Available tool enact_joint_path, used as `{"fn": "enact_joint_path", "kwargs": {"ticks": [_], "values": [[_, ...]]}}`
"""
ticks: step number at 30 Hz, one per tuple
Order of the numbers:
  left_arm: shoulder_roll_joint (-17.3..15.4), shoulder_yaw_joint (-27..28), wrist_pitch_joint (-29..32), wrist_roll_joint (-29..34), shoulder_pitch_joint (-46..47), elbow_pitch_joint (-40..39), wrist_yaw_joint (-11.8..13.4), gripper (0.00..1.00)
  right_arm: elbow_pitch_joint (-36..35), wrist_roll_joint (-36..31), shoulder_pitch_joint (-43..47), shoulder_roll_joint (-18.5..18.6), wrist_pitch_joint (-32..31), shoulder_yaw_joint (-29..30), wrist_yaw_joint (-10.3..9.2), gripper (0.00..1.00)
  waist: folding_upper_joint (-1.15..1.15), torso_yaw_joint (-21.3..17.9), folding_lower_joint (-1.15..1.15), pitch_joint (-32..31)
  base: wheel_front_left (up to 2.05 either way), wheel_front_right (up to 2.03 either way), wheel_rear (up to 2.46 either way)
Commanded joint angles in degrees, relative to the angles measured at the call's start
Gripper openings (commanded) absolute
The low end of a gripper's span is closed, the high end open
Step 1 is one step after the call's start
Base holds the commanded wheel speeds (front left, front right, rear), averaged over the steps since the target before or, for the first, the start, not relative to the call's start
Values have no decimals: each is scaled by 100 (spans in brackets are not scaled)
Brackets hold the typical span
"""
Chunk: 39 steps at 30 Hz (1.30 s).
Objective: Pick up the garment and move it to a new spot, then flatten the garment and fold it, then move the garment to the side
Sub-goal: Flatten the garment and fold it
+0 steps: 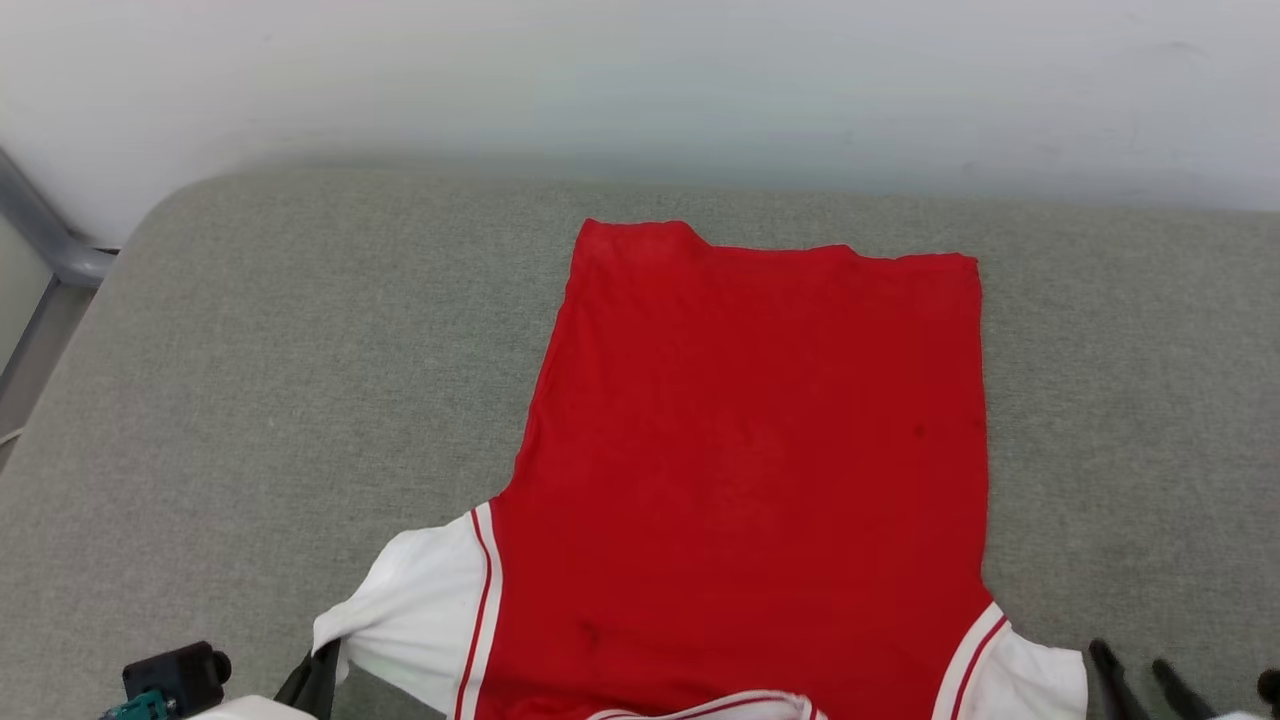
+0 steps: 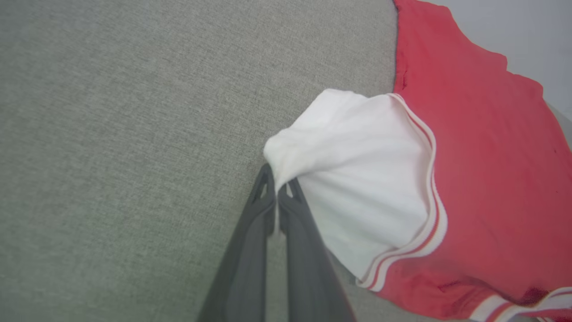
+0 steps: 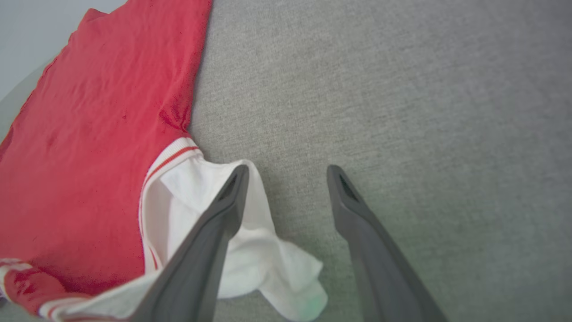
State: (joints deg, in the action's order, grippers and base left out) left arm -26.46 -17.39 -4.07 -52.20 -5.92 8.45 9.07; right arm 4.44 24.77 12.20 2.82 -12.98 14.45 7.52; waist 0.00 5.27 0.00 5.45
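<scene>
Seeing red shirt (image 1: pixel 750 450) flat on grey cushion (image 1: pixel 250 400) in head view, hem toward wall (image 1: pixel 640 80); left gripper (image 1: pixel 322 665) at near white sleeve (image 1: pixel 420 590); right gripper (image 1: pixel 1130 662) just beside other sleeve (image 1: pixel 1040 680). Left wrist view: fingers (image 2: pixel 250 250) pressed together, pinching sleeve edge. Right wrist view: fingers (image 3: pixel 357 223) spread wide, gripping nothing; one finger above other sleeve.

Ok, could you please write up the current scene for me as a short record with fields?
surface: grey fabric cushion, pale wall behind
garment: red jersey, spread flat, plain red side up, hem away from robot
left sleeve: white, bunched at its outer edge
right sleeve: white, rumpled on the cushion
left gripper: shut, pinching left sleeve's edge
right gripper: open, over right sleeve's edge; contact unclear
fold: not yet begun
</scene>
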Motion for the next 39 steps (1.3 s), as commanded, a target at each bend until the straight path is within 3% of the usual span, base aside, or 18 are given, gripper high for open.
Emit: {"fn": "enact_joint_path", "kwargs": {"ticks": [1, 5, 11, 19, 26, 31, 37, 38, 39], "values": [[-2, 5, -9, 45, 119, -62, 4, 0, -58, -97, -183, 12, 68, 61, -6, 100, 0, 81, 0, 88, 0, 0, 0], [18, -45, -113, 188, 315, -235, 13, 0, -34, -307, -931, 30, 46, 281, -6, 100, 0, 236, 0, 325, 0, 0, 0], [105, -159, -250, 351, 698, -513, -79, 0, 536, -472, -2552, 399, -539, 352, -6, 100, 0, 536, 0, 913, 0, 0, 0], [397, -482, -504, 648, 1480, -719, -395, 0, 1564, -891, -4721, 1271, -2270, 350, -6, 100, 0, 1217, 0, 1764, 0, 0, 0], [697, -756, -678, 789, 2043, -691, -718, 0, 1960, -1588, -6148, 1630, -3462, 429, -6, 100, 0, 1720, 0, 2404, 0, 0, 0], [855, -838, -795, 830, 2305, -629, -901, 0, 2182, -2053, -6648, 1752, -3846, 451, -6, 100, 0, 1924, 0, 2773, 0, 0, 0], [936, -861, -874, 808, 2365, -526, -971, 0, 2818, -2373, -6196, 1537, -4767, 678, -7, 100, 0, 1950, 0, 2819, 0, 0, 0], [944, -858, -878, 801, 2366, -504, -982, 0, 2926, -2423, -6068, 1464, -4965, 787, -8, 82, 0, 1946, 0, 2811, 0, 0, 0], [951, -856, -889, 795, 2365, -480, -989, 0, 3016, -2488, -5937, 1401, -5154, 873, -8, 26, 0, 1940, 0, 2793, 0, 0, 0]]}}
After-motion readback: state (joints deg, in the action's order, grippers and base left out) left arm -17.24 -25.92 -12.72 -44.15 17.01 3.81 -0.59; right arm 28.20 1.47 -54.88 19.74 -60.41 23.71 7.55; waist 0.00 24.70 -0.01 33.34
